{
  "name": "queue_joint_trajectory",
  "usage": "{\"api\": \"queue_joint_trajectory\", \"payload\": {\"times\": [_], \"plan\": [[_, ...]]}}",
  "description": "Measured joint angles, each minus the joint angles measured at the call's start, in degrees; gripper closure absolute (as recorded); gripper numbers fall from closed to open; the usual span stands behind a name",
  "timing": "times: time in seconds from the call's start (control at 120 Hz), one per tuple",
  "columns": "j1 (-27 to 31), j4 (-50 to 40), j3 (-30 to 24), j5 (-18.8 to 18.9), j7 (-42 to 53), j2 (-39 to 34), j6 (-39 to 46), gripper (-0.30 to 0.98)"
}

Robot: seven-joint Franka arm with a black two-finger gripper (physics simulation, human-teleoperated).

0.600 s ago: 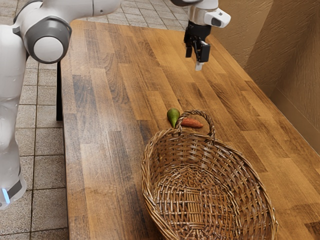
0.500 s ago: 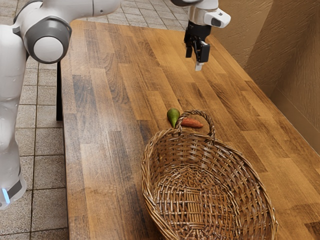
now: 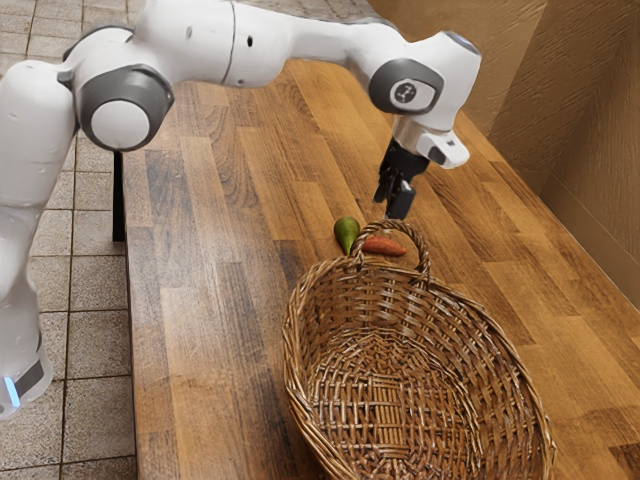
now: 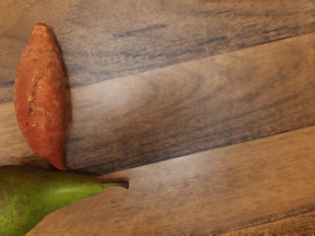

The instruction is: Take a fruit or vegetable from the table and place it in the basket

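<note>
In the exterior view, the black two-finger gripper has swung from over the far part of the brown wooden table to a place close above the produce, and the white jointed arm now reaches across the scene. Its fingers appear to stand apart with nothing held; exactly how wide cannot be told. The green pear and the reddish-orange sweet potato have not moved: they lie on the table just beyond the far end of the brown wicker basket, the pear to the exterior view's left. The basket has stayed put, its raised handle partly in front of the sweet potato. The robot seems to have gone from travelling to lining up a grasp, with the lift and the placing ahead.

In the wrist view, the sweet potato's pointed end comes against or just beside the pear, near its narrowing neck and brown stem. Both lie well off the camera's centre, so the hand may need a small sideways correction before descending. Closing carelessly could nudge the neighbouring piece, and a low approach might catch the handle.
</note>
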Motion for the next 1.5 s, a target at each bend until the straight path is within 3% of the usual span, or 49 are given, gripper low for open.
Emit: {"api": "queue_joint_trajectory", "payload": {"times": [0.15, 0.383, 0.95, 1.5], "plan": [[0.0, -6.6, 0.4, 1.1, 3.7, -1.5, 4.0, 0.00], [0.1, -9.4, 0.1, 1.4, 8.4, -0.4, 10.0, 0.00], [7.6, -6.3, 0.9, 1.4, 16.7, 2.4, 13.1, 0.00], [7.3, 3.0, -0.7, 0.7, 20.8, 12.5, 13.4, 0.01]]}}
